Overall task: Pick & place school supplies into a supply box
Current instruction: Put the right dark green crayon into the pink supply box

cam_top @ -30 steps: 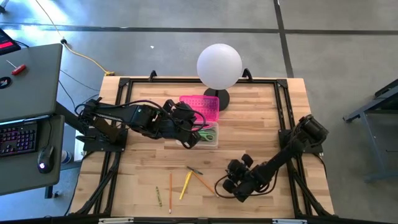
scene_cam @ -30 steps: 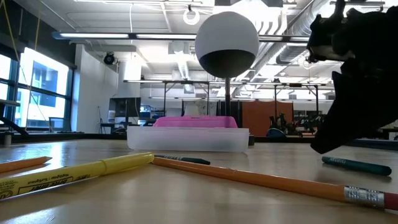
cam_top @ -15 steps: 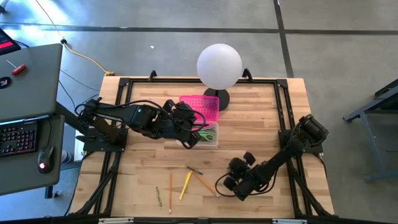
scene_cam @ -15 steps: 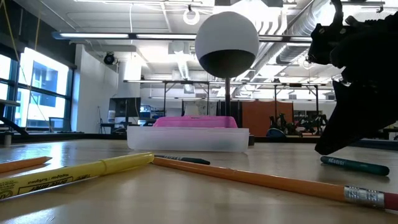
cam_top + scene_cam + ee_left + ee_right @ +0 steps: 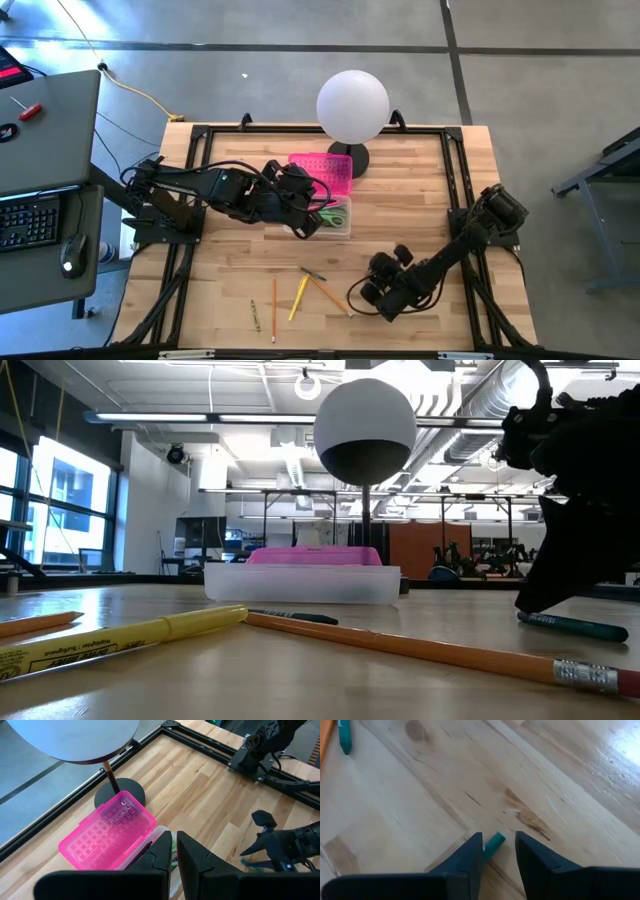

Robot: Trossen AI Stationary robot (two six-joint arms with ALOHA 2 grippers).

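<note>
The wooden table point(image 5: 420, 190) carries everything, with a white globe lamp point(image 5: 352, 107) standing at its far edge, well beyond both pincers. The left gripper point(image 5: 312, 222) hangs over the pencil case point(image 5: 335, 205), well above the clear base; its fingers point(image 5: 165, 857) stand close together with only a narrow gap between them, and nothing shows held in that gap. Beyond those fingertips the case's pink dotted lid point(image 5: 107, 832) lies open flat, and the green-handled scissors point(image 5: 334, 216) rest inside the clear base far below the fingertips. The right gripper point(image 5: 368, 296) is low at the near right part of the table, well apart from the case. Its fingers point(image 5: 467, 857) are spread with a clear gap, and the end of a teal pen point(image 5: 493, 842) lies on the wood just in that gap, at the fingertips; whether the fingers touch it cannot be told. In the low view this pen point(image 5: 572, 626) lies flat on the table beneath the dark arm. Just to the side of the right gripper, toward the left arm, lie the loose supplies: an orange pencil point(image 5: 327, 292) nearest it, then a yellow marker point(image 5: 298, 297), a short dark pen point(image 5: 314, 273), a thin orange pencil point(image 5: 273, 309) and a small green pencil point(image 5: 254, 315) farthest off.
</note>
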